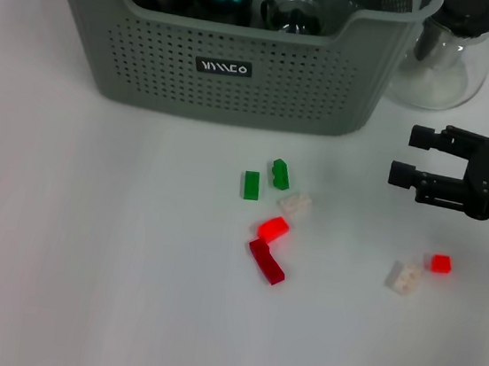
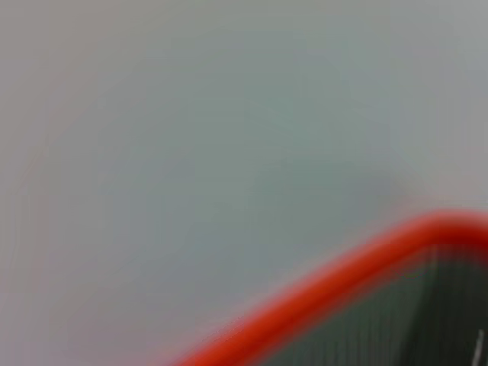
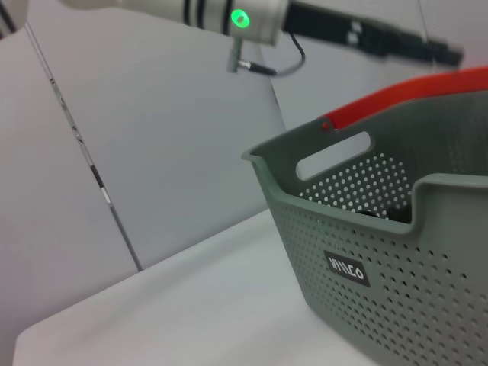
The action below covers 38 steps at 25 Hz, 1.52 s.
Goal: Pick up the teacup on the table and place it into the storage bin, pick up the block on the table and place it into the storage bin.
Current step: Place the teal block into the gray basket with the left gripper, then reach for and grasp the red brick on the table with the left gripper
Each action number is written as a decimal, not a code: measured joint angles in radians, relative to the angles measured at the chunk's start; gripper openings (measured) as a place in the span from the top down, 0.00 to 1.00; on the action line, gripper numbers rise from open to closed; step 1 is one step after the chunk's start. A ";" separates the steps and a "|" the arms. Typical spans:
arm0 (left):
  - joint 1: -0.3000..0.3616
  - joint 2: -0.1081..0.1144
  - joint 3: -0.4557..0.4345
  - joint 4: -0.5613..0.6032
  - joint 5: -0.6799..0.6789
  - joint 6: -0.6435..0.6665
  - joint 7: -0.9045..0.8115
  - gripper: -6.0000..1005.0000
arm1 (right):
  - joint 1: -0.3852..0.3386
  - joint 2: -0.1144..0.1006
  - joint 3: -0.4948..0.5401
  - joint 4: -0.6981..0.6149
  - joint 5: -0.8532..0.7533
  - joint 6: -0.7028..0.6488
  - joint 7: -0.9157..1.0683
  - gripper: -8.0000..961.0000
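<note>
The grey-green storage bin stands at the table's far side and also fills the right wrist view. Inside it lie dark items, a teal and a red piece, and a clear glass cup-like thing that may be the teacup. Several blocks lie in front of the bin: two green, a cream one, a bright red one and a dark red one. A cream block and a small red block lie to the right. My right gripper hovers open and empty above those two. My left gripper is at the top of the right wrist view.
A clear glass pitcher stands right of the bin, just beyond the right gripper. The left wrist view shows only a blurred grey surface and a red rim. Bare white table spreads left and in front of the blocks.
</note>
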 joint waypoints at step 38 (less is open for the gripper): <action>0.524 -0.077 -0.303 -0.809 -0.556 0.484 1.712 0.32 | 0.004 0.003 0.000 0.012 0.000 0.007 0.017 0.13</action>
